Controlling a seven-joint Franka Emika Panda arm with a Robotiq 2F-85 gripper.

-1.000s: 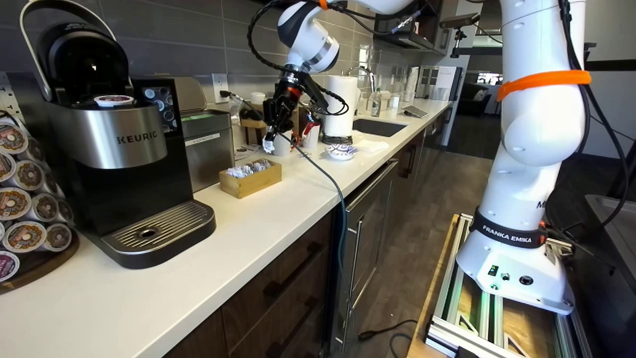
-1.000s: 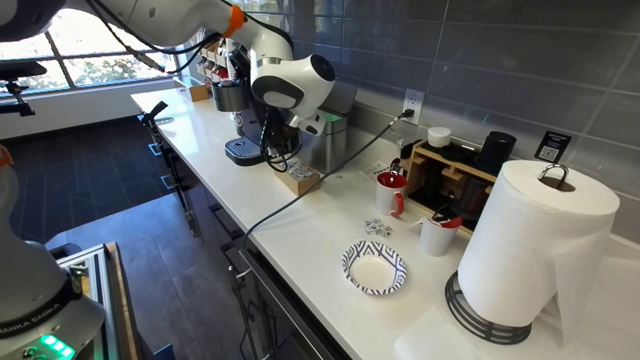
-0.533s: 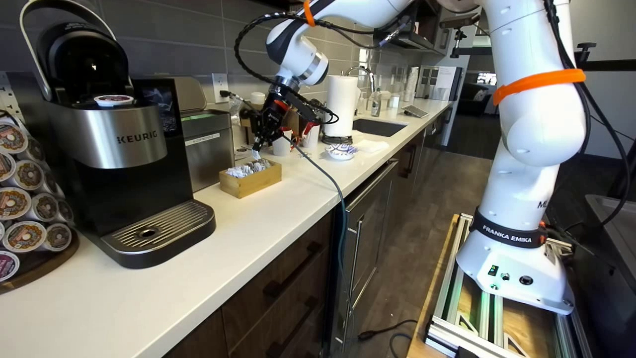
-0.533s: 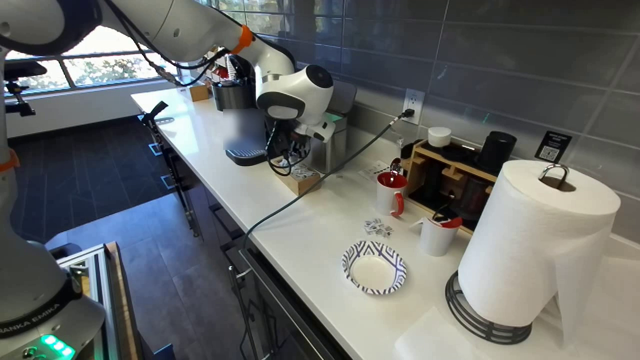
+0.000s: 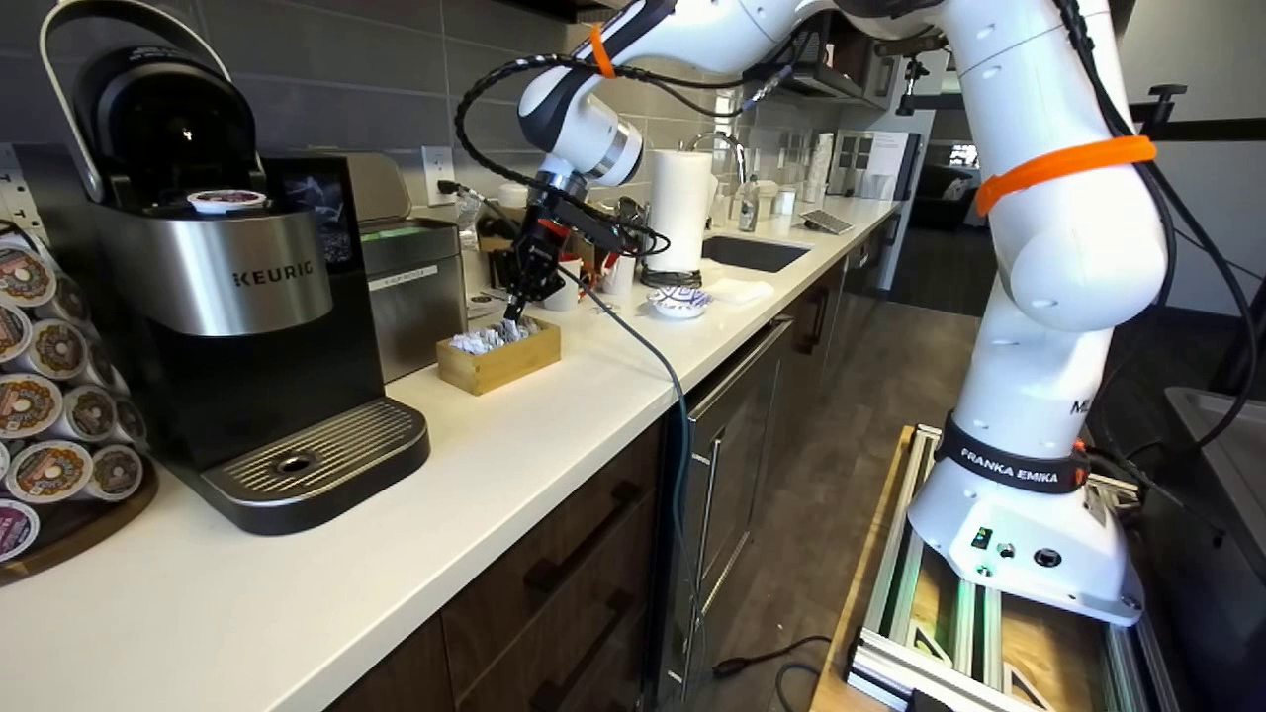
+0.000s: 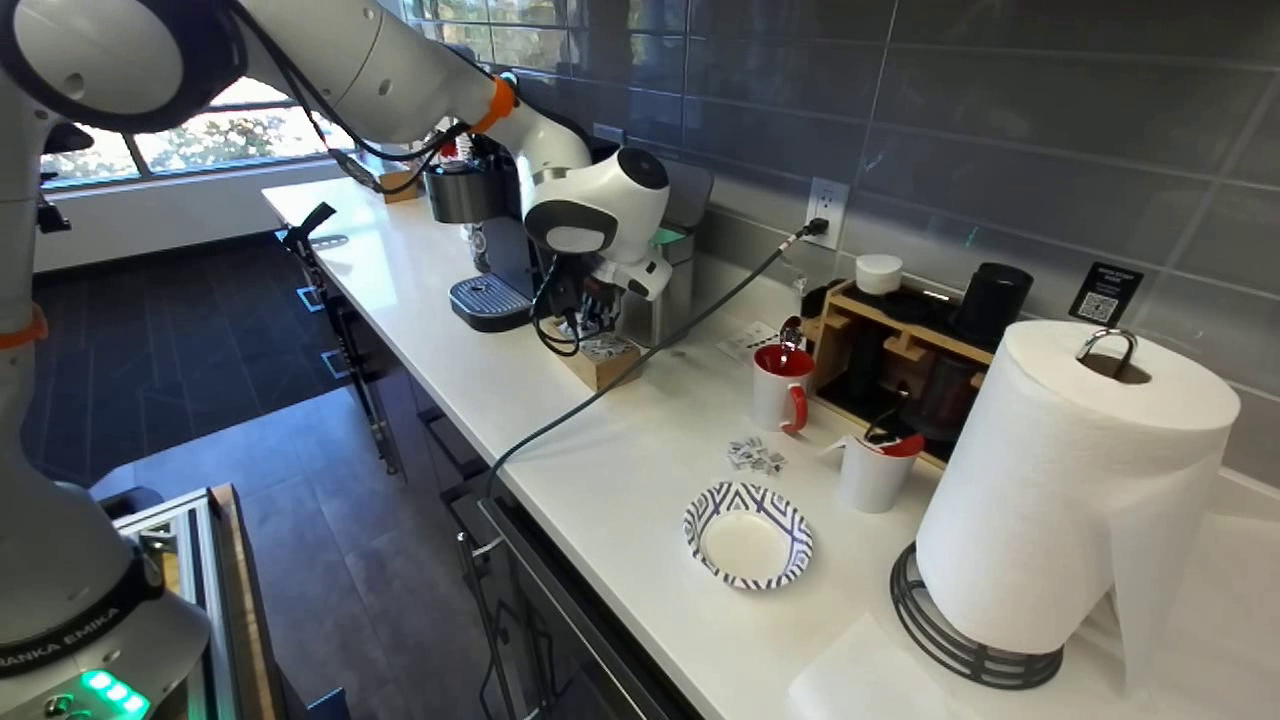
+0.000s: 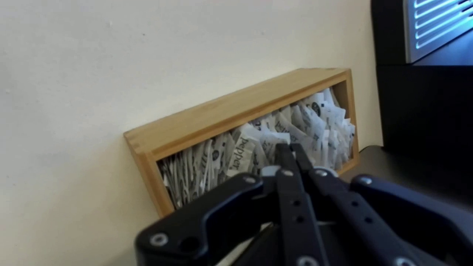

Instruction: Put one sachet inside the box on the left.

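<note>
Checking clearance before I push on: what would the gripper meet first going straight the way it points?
Most likely the pale packets in the wooden box, right beyond the gripper; whether they already touch is hard to tell.

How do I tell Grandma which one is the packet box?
Find the coffee machine on the counter, with a metal bin beside it. Close to the bin sits a small box. Unlike both neighbours, it's low, open-topped wood, crammed with pale packets, some printed "pepper".
</note>
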